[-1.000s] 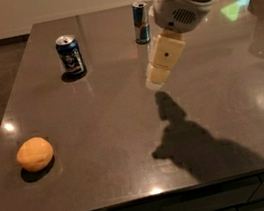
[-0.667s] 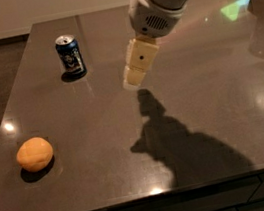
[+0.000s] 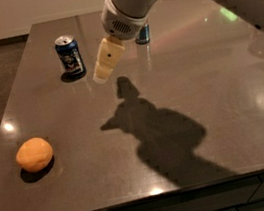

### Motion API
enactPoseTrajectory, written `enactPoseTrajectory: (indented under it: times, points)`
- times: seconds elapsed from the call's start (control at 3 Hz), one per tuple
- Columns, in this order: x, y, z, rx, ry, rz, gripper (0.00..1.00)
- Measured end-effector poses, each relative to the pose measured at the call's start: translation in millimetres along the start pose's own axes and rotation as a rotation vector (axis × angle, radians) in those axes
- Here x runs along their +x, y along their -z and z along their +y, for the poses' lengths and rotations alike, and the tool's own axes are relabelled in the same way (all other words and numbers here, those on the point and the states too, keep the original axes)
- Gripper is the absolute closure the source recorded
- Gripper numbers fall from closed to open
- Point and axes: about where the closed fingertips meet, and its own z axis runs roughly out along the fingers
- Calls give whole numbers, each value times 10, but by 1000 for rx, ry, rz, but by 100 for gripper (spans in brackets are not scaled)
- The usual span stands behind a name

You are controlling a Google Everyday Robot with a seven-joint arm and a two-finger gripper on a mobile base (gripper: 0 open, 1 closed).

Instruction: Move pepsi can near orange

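The pepsi can stands upright at the back left of the dark table, dark blue with a silver top and a logo on its side. The orange lies near the table's front left corner, far from the can. My gripper hangs above the table just right of the pepsi can and holds nothing. The arm comes in from the upper right.
A taller, slimmer blue-and-silver can stands at the back, mostly hidden behind my arm. The arm's shadow falls across the middle of the table. The table's left edge borders a dark floor.
My gripper has moved left and toward the pepsi can. The arm now covers most of the slim can. The pepsi can and orange have not moved.
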Motion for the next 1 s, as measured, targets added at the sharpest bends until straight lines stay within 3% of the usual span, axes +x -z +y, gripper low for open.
enactPoseTrajectory:
  times: [0.33,0.67,1.0]
  points:
    - [-253,-388,-267,-39,-89,-58,0]
    - [-509,-685,-455,-43,-143,-108,0]
    - [-774,-962,-530,-47,-158,-141,0]
